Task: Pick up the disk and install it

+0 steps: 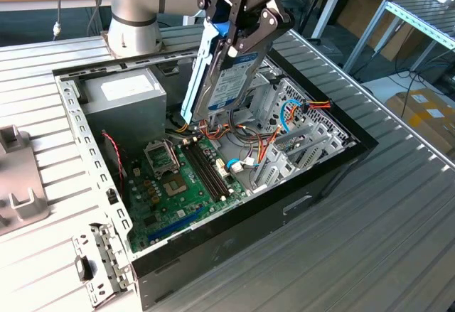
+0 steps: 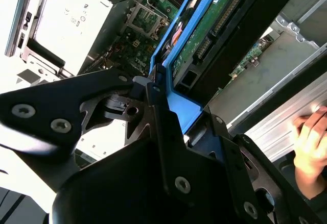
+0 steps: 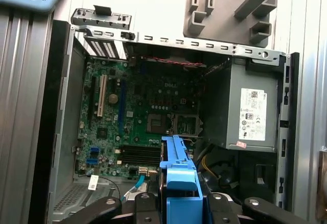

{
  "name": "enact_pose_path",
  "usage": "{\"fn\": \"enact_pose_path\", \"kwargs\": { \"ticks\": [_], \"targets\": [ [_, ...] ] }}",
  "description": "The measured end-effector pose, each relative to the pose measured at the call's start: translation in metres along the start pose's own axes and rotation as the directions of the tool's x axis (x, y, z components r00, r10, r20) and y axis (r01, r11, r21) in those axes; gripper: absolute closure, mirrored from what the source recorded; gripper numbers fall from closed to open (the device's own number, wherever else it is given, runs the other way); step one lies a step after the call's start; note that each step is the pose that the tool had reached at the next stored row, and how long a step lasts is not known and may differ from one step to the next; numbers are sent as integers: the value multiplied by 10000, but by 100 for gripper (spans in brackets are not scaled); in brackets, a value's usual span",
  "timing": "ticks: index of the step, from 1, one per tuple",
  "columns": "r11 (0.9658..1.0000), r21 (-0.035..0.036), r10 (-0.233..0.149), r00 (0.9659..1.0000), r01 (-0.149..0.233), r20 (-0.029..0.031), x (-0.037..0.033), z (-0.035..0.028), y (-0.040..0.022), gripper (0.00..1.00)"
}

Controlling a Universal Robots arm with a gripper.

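The disk (image 1: 229, 77) hangs in the air over the open computer case (image 1: 249, 219), steeply tilted with one short end up and the other down. Its light-blue side rail (image 1: 196, 77) runs along the edge that faces the exterior view's left. The claw (image 1: 238, 28) is clamped shut on the disk's upper end, its black fingers pressing the blue bracket from both sides. The second wrist view shows this too, with the claw (image 2: 181, 112) gripping the bracket and the disk's green circuit face (image 2: 204, 25) stretching away from it.

The disk's lower edge is above the loose cables (image 1: 234, 131), and appears apart from them. It sits between the grey power supply (image 1: 131, 95) and the metal drive cage (image 1: 298, 134). The motherboard (image 1: 178, 191) lies flat on the case floor, and the room above it is open.

In the first wrist view the blue bracket (image 3: 179, 173) points down toward the memory slots (image 3: 138, 155), with the power supply (image 3: 245, 112) just beside it.

The case rests on a ribbed metal table (image 1: 355, 255). A grey fixture (image 1: 18, 184) sits close beside it at the exterior view's left. A person's hand (image 2: 311, 132) lies on the table outside the case wall.
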State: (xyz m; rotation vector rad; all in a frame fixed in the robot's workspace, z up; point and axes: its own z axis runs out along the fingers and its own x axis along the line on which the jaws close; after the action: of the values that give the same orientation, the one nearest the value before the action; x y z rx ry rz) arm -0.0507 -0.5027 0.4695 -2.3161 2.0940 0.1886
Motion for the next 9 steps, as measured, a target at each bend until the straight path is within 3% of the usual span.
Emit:
{"fn": "enact_pose_path", "kwargs": {
  "ticks": [9],
  "targets": [
    [10000,0,0,10000,0,0,47,-3,5,63]
  ]
}}
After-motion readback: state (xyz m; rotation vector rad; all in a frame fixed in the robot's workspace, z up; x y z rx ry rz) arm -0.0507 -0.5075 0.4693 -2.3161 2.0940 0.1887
